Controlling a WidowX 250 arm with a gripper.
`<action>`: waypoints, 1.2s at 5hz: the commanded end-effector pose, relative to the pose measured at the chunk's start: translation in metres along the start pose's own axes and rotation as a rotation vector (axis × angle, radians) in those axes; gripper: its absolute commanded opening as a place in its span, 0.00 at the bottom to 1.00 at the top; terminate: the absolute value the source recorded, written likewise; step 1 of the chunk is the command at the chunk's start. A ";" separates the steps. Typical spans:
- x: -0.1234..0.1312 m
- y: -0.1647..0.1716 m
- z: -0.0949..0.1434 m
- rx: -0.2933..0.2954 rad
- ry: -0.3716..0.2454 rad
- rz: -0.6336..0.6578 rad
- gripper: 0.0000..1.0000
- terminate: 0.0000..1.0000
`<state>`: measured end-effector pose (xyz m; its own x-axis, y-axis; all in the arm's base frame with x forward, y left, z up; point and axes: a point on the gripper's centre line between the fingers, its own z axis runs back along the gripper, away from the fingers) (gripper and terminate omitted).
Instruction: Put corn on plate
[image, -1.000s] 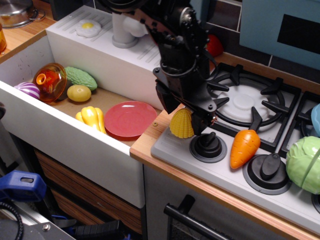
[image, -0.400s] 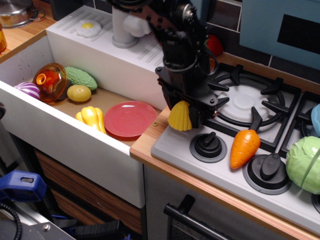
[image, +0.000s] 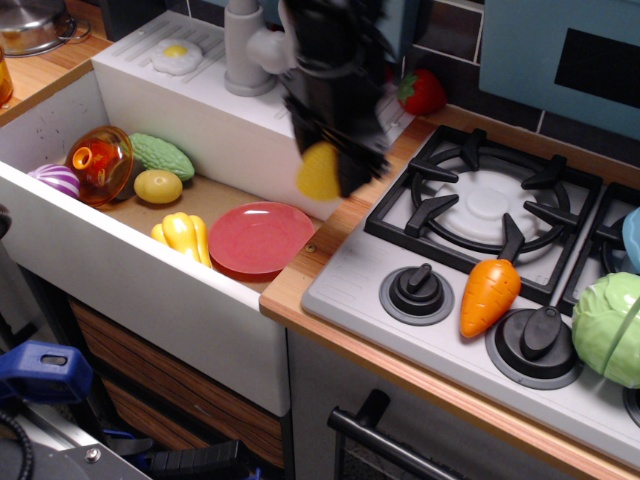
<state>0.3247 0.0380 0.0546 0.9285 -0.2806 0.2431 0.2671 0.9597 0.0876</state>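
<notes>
My black robot pincer (image: 335, 165) is smeared with motion blur, but I can see the short yellow ribbed plastic toy corn (image: 319, 172) pinched at its tip, so I read it as closed on the corn. A second ago that corn was low over the front left corner of the grey toy stove top (image: 350, 290), beside the black round knob (image: 415, 293); now it has been lifted and swung left, and hangs in the air above the wooden counter edge, at the sink's right wall. The carry is well under way.

Below and to the left, the flat round red-pink plastic plate (image: 260, 238) lies on the floor of the white toy sink (image: 150, 290), bare and in the same place as before. The corn is not yet over it, I judge; it needs to go a little further left and then down before I let go.

Touching the plate's left edge is the lobed yellow plastic bell pepper (image: 183, 236), so a drop too far left could land on it. The orange plastic carrot (image: 489, 295) on the stove has not moved.
</notes>
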 end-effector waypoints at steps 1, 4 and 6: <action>0.003 0.045 -0.009 0.017 -0.073 -0.074 0.00 0.00; -0.037 0.070 -0.081 0.011 -0.140 -0.084 0.00 0.00; -0.033 0.069 -0.082 -0.018 -0.150 -0.081 1.00 0.00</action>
<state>0.3240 0.1095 -0.0409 0.8722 -0.3465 0.3453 0.3471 0.9358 0.0624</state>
